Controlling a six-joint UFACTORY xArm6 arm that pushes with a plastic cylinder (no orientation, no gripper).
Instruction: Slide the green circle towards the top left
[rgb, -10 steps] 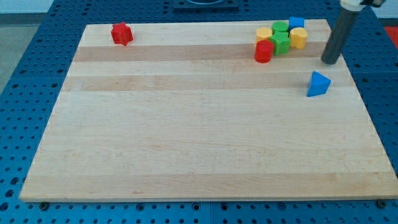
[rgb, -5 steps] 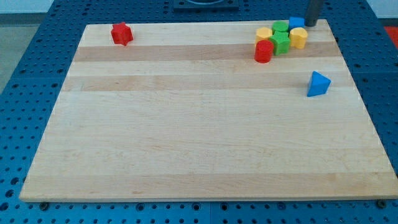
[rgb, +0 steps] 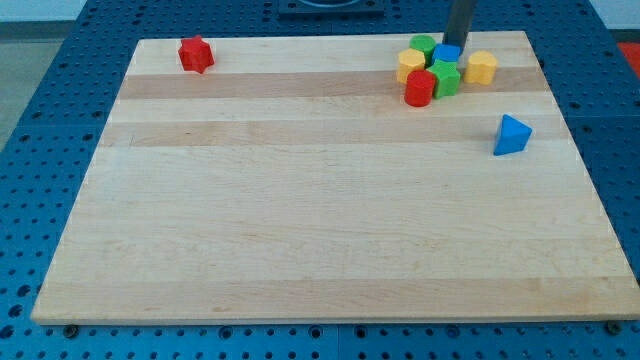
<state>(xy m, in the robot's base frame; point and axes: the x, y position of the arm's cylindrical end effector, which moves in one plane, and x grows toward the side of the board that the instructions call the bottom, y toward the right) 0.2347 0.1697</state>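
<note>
The green circle (rgb: 423, 45) lies near the board's top edge at the view's top right, at the top left of a tight cluster. The cluster also holds a blue block (rgb: 447, 54), a yellow block (rgb: 409, 66), a green star-like block (rgb: 446, 77) and a red cylinder (rgb: 419, 88). A second yellow block (rgb: 481, 67) sits a little apart to the right. My tip (rgb: 459, 42) is just right of the green circle, against the top right of the blue block.
A blue triangle (rgb: 512, 135) lies alone below and right of the cluster. A red star-like block (rgb: 195, 53) sits near the board's top left corner. The wooden board (rgb: 300, 220) rests on a blue perforated table.
My tip moved up from the right edge, then left along the top edge. The blue block, green circle and cluster shifted left; the right yellow block was left apart.
</note>
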